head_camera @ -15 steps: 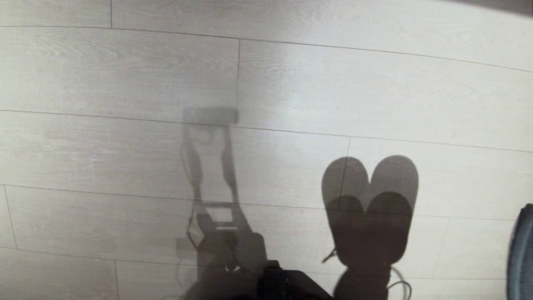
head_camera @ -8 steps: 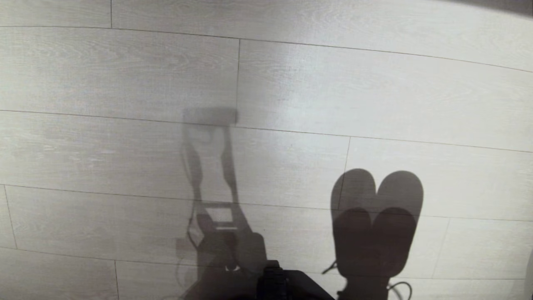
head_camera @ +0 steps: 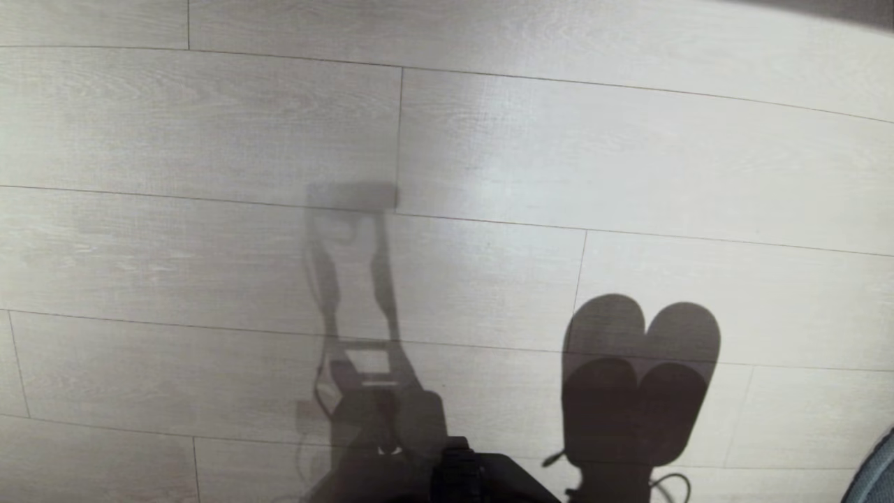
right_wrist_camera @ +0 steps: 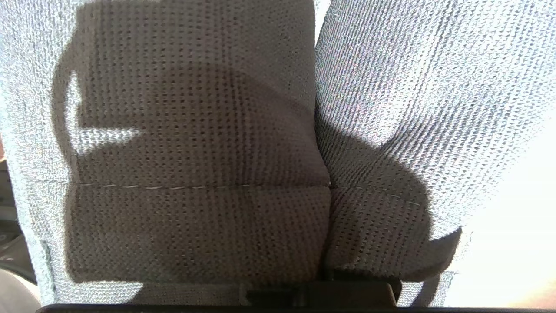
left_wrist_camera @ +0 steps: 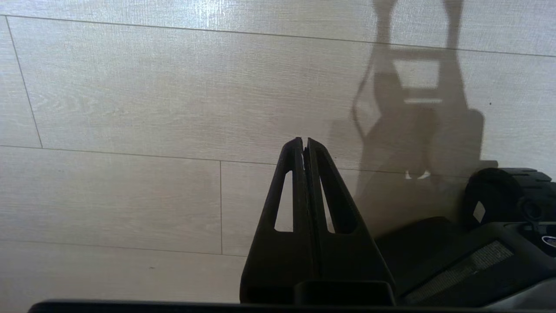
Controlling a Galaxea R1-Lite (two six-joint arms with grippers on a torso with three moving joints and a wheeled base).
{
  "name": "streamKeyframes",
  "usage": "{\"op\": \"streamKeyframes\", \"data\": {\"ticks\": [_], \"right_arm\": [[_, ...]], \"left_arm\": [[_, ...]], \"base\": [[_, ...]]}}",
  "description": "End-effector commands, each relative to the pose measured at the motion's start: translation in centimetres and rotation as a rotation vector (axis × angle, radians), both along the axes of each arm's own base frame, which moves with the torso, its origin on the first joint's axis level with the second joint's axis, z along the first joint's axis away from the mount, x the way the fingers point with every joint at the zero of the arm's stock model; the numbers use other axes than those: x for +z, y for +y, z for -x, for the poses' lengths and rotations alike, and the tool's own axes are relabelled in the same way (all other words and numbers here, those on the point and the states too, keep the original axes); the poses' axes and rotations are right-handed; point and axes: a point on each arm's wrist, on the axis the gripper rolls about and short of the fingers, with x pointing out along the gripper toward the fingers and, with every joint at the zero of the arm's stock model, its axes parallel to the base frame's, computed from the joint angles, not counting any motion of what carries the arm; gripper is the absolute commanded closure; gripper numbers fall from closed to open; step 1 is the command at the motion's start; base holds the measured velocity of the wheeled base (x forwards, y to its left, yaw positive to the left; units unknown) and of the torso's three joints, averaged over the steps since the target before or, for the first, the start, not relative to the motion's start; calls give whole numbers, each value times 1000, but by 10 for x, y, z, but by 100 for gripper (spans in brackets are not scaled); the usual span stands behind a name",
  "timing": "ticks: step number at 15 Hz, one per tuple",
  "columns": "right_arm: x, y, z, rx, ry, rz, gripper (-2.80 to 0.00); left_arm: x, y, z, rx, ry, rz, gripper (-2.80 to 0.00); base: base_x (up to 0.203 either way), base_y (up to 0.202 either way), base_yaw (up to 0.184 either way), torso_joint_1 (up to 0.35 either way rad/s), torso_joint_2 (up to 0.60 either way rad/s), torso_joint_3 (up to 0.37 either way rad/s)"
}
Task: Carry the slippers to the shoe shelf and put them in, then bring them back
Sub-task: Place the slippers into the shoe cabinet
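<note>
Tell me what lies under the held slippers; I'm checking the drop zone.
Under the slippers the head view shows pale plank floor bearing their shadow. The right wrist view is filled by fabric, hiding everything beneath.

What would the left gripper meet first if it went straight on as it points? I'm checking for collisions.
Probably only the pale wood-plank floor: nothing lies ahead of the left gripper, whose fingers are shut and empty. How far off the floor is, the view cannot tell.

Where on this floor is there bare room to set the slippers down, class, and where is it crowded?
Bare floor fills almost the whole head view: the planks ahead of the robot's base carry only shadows. It is crowded only at the near edge, at the base and, far right, the slippers. The left gripper hangs over bare planks.
</note>
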Motion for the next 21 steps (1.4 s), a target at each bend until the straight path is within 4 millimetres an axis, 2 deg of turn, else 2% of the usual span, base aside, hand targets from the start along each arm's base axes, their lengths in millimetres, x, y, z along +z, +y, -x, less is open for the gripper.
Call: {"op": "streamKeyframes", "data": {"ticks": [1,21], "right_arm": [[0,0,0,2,3,0,0],[0,0,0,-3,1,-38,0]], "left_arm": [[0,0,0,1,1,4,0],[0,0,0,1,1,7,0]], "base": [[0,0,0,-2,2,119],[0,0,0,1,2,199]]}}
